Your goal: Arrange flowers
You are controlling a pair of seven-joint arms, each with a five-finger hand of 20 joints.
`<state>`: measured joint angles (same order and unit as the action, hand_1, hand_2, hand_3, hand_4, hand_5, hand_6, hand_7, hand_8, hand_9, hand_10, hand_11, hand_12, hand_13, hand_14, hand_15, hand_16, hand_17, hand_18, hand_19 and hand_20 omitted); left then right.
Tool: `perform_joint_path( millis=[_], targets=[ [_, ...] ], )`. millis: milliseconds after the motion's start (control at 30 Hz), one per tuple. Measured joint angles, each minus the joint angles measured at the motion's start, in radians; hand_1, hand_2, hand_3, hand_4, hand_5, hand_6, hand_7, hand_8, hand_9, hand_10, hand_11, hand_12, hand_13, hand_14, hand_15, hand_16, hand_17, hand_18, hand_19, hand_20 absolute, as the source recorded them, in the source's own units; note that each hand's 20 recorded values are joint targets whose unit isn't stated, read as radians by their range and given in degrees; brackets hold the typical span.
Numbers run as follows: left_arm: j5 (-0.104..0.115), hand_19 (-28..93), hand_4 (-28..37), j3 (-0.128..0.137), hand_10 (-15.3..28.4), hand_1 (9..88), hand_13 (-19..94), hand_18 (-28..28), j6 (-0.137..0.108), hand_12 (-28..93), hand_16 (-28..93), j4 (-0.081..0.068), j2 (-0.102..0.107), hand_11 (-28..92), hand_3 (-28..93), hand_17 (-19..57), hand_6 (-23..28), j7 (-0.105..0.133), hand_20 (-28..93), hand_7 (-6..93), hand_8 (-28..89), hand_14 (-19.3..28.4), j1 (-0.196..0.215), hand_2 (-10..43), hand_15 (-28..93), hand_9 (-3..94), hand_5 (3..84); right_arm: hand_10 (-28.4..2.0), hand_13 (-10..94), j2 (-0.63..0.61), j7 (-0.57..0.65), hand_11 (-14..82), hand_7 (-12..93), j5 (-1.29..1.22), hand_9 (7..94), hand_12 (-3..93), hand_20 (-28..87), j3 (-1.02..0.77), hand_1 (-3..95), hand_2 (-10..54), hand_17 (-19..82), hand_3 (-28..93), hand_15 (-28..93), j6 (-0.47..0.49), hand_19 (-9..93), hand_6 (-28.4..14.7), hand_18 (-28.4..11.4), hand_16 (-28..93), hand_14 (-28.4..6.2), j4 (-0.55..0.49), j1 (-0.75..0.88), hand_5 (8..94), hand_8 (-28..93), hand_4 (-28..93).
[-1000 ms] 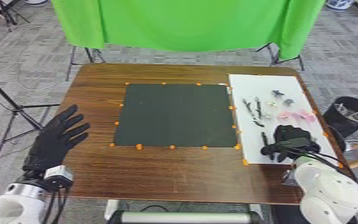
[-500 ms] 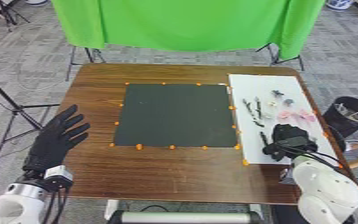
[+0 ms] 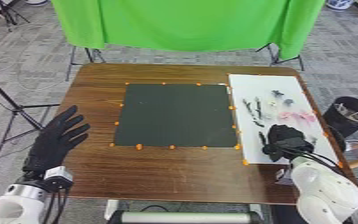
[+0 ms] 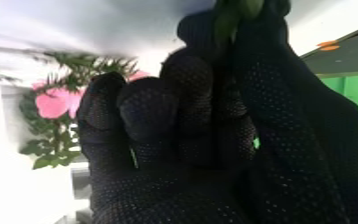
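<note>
Pinching: the right hand (image 3: 286,140), gloved in black, closes its thumb and fingers on a green stem (image 4: 249,7).
Right hand's place: above the near part of a white sheet (image 3: 264,85), at the table's right side.
Pink flowers (image 3: 298,116): lying on the sheet just beyond the right hand; leafy green foliage (image 4: 40,149) sits beside the blooms in the right wrist view.
Dark sprigs (image 3: 258,107): lengthwise on the sheet, left of the pink blooms.
Dark mat (image 3: 174,115): flat on the middle of the table, left of the sheet.
Orange markers (image 3: 140,147): dotted around the edges of mat and sheet.
Left hand (image 3: 53,140): raised at the table's left edge, fingers straight and spread.
Table (image 3: 175,175): brown wood.
Green cloth (image 3: 189,25): hanging beyond the table's far edge.
Black bin (image 3: 349,125): on the floor, to the table's right.
</note>
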<state>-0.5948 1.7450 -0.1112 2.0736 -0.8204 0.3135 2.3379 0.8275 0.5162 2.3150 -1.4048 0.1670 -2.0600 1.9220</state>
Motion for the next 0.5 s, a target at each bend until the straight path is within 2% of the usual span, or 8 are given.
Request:
perform_joint_path(
  millis=[100, 167, 200, 333, 500],
  targets=[
    [0.000, 43, -24.2, 0.000, 11.7, 25.8, 21, 22.7, 0.000, 16, 0, 0.000, 0.000, 19, 68, -9.4, 2.7, 0.000, 8, 20.5, -11, 16.2, 0.002, -6.1, 30, 23.9, 26.7, -10.8, 62, 0.002, 0.000, 65.6, 64, -0.035, 68.6, 56.9, 43, -0.003, 34.1, 2.6, 30, 90, 86, -0.002, 91, 0.0, -21.6, 37, -12.3, 0.002, 0.000, 61.2, 18, -19],
    [0.000, 43, -24.1, 0.000, 11.8, 25.8, 21, 22.7, 0.000, 16, 0, 0.000, 0.000, 19, 68, -9.4, 2.7, 0.001, 8, 20.5, -11, 16.2, 0.003, -6.1, 30, 23.9, 26.6, -10.9, 61, 0.004, 0.000, 72.2, 69, -0.054, 68.0, 55.5, 43, -0.004, 25.6, 12.7, 30, 91, 90, -0.001, 92, -0.5, -21.6, 37, -13.2, 0.004, 0.000, 59.7, 25, -12],
    [0.000, 43, -24.1, 0.000, 11.8, 25.9, 21, 22.7, 0.000, 16, 0, 0.000, 0.000, 19, 68, -9.5, 2.7, 0.001, 8, 20.5, -11, 16.2, 0.003, -6.1, 30, 23.9, 26.6, -11.0, 61, 0.006, 0.000, 73.4, 71, -0.061, 68.0, 55.7, 44, -0.004, 23.2, 15.6, 30, 91, 91, -0.001, 93, -0.7, -21.8, 38, -13.2, 0.006, 0.001, 59.2, 28, -10],
    [0.000, 43, -24.0, 0.002, 11.7, 25.7, 21, 22.7, 0.000, 16, 0, 0.000, 0.000, 19, 68, -9.5, 2.7, 0.001, 8, 20.6, -11, 16.1, 0.003, -6.2, 30, 24.0, 26.7, -11.1, 62, 0.011, -0.001, 76.7, 74, -0.075, 68.6, 56.0, 46, -0.001, 20.1, 19.0, 31, 91, 93, 0.004, 93, -0.6, -21.8, 39, -13.3, 0.015, 0.009, 59.5, 31, -6],
    [0.000, 43, -24.2, 0.007, 11.8, 25.9, 21, 22.7, -0.001, 16, 0, 0.001, 0.000, 19, 68, -9.4, 2.7, 0.001, 8, 20.6, -11, 16.2, 0.004, -6.1, 30, 24.0, 26.6, -10.9, 62, 0.013, 0.000, 77.7, 75, -0.080, 69.6, 56.3, 47, -0.001, 18.4, 20.3, 32, 91, 93, 0.007, 93, -0.6, -22.0, 40, -13.4, 0.016, 0.011, 60.0, 33, -4]
  ],
)
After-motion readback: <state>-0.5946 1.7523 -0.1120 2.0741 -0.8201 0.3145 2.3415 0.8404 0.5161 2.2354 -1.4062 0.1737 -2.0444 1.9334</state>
